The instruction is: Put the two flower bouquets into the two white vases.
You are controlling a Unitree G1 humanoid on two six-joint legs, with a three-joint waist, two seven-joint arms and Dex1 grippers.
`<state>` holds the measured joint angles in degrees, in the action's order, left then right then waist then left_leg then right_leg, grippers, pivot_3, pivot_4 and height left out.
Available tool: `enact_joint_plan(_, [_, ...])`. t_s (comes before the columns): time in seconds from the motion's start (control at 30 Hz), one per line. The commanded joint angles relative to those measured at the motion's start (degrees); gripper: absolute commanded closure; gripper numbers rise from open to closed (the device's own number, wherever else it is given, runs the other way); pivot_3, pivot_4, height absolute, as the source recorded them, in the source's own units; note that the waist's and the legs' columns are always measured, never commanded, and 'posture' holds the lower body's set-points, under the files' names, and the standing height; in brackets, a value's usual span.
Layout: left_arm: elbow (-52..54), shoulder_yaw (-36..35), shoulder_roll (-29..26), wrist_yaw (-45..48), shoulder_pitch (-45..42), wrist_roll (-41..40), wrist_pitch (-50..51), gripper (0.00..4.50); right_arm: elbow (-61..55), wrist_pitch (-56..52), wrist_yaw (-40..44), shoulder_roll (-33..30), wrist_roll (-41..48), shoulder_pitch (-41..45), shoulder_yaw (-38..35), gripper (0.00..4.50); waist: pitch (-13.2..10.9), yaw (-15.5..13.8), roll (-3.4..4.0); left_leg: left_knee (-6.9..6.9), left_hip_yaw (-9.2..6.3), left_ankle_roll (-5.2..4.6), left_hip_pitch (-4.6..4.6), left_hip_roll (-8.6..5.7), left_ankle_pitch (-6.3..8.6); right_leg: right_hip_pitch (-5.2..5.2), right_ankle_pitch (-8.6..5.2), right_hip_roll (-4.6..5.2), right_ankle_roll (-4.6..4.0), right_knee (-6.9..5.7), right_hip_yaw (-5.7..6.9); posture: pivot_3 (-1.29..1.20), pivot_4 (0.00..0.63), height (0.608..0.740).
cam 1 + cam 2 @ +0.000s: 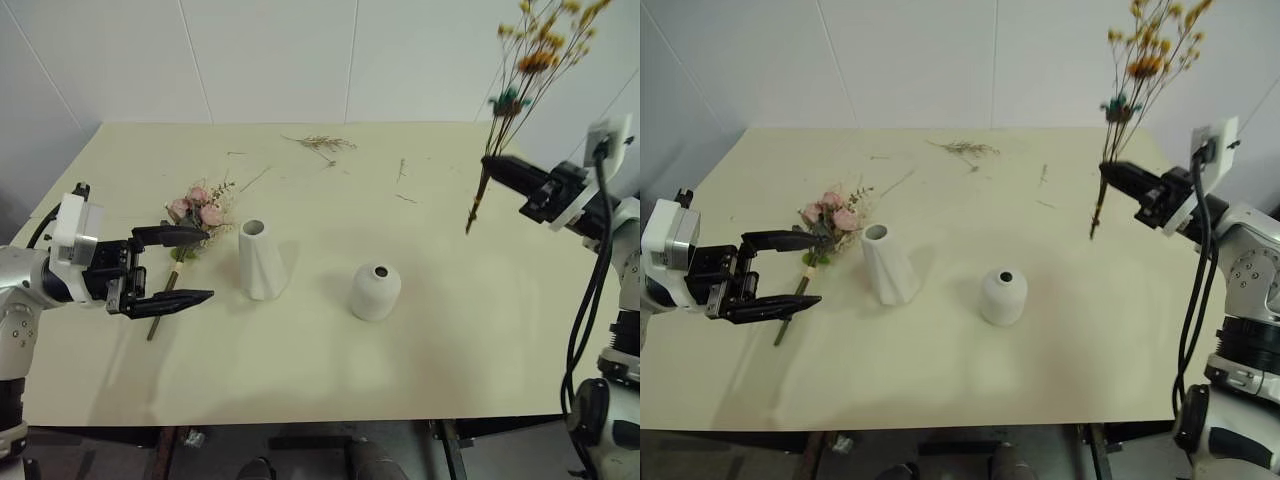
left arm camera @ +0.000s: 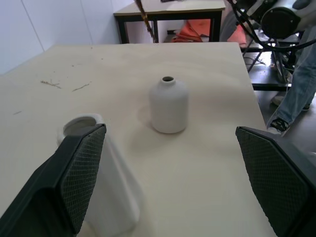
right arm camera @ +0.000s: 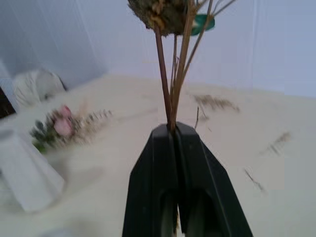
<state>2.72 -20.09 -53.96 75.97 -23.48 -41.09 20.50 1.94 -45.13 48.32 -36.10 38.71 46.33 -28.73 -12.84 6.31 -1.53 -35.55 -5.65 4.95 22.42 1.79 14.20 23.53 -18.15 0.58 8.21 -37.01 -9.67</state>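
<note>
while right jaws pinch yellow bouquet (image 1: 520, 90) stems | left jaws spread beside rose bouquet (image 1: 200, 215)

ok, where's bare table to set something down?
Free: the near strip in front of both vases, and the right side beyond the squat vase. Crowded: left, where the rose bouquet, open left gripper and tall vase bunch. Twigs litter the far edge.

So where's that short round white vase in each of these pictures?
Left eye view: squat vase, just right of table centre.
Right eye view: squat vase, near the middle.
Left wrist view: squat vase, standing beyond the open left gripper's fingers.
Right wrist view: I can't make it out.
Shared landmark: the taller twisted vase beside it.
</note>
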Motion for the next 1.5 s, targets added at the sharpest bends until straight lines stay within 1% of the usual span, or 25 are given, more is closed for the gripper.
enact_joint_plan(0.03, [-1.4, 0.2, 0.0, 0.5, -2.1, 0.6, -1.2, 0.0, -7.4, -0.7, -5.7, 3.1, 7.8, 0.8, -3.5, 4.49, 0.0, 0.0, 0.0, 0.0, 0.0, 0.0, 0.0, 0.0, 0.0, 0.0, 0.0, 0.0, 0.0, 0.01, 0.0, 0.0, 0.15, 0.74])
enact_joint_plan(0.13, [-2.9, 1.0, 0.2, 0.7, -3.9, 1.1, -1.4, 0.0, -12.8, -1.1, -9.1, 6.9, 12.8, -1.6, -3.0, 4.49, 0.0, 0.0, 0.0, 0.04, -0.01, 0.0, 0.0, 0.0, 0.0, 0.02, 0.0, 0.01, -0.01, 0.01, 0.0, 0.0, 0.15, 0.74])
enact_joint_plan(0.23, [-4.4, 1.8, 0.3, 0.9, -5.8, 1.7, -1.6, 0.0, -18.4, -1.1, -9.9, 9.5, 15.9, -6.2, -0.1, 4.49, 0.0, -0.1, -0.01, 0.1, -0.03, 0.0, 0.0, 0.01, 0.0, 0.03, -0.02, 0.01, -0.04, 0.01, 0.03, 0.0, 0.15, 0.74])
enact_joint_plan(0.33, [-5.7, 2.5, 0.6, 1.0, -7.3, 2.2, -1.8, 0.0, -20.1, 0.4, -10.2, 10.7, 16.9, -8.7, 2.5, 4.49, 0.0, -0.2, -0.01, 0.11, -0.02, 0.01, 0.02, 0.01, 0.0, 0.04, -0.02, 0.02, -0.03, 0.01, 0.03, 0.0, 0.15, 0.74])
enact_joint_plan(0.53, [-6.8, 3.7, 1.1, 1.8, -9.4, 2.8, -1.5, 0.0, -21.5, 0.2, -9.1, 10.9, 20.1, -11.2, 6.7, 4.49, 0.0, -0.1, -0.01, 0.13, -0.03, 0.01, -0.01, 0.01, -0.01, 0.04, -0.02, 0.02, -0.04, 0.0, 0.03, 0.0, 0.15, 0.74])
enact_joint_plan(0.77, [-6.9, 4.1, 1.9, 1.6, -9.7, 2.9, -1.6, 0.0, -19.5, 5.6, -7.3, 11.0, 16.6, -13.5, 10.1, 4.49, 0.0, -0.3, -0.01, 0.13, -0.03, 0.01, 0.01, 0.01, -0.01, 0.06, -0.03, 0.02, -0.04, 0.02, 0.04, 0.0, 0.15, 0.74])
enact_joint_plan(1.03, [-6.8, 4.3, 2.8, 1.2, -10.2, 3.1, -1.8, 0.0, -13.1, 12.1, -3.9, 10.7, 11.6, -13.9, 12.6, 4.49, 0.0, -0.4, -0.01, 0.12, -0.03, 0.01, 0.0, 0.01, -0.01, 0.06, -0.03, 0.02, -0.04, 0.0, 0.04, 0.0, 0.15, 0.74])
enact_joint_plan(1.5, [-6.2, 3.5, 2.7, 0.2, -9.8, 2.8, -1.8, 0.0, -14.0, 13.3, -3.0, 11.8, 10.6, -17.4, 14.9, 4.49, 0.0, -0.7, -0.01, 0.14, -0.03, 0.02, 0.0, 0.01, -0.02, 0.07, -0.03, 0.02, -0.04, -0.01, 0.04, 0.0, 0.15, 0.74])
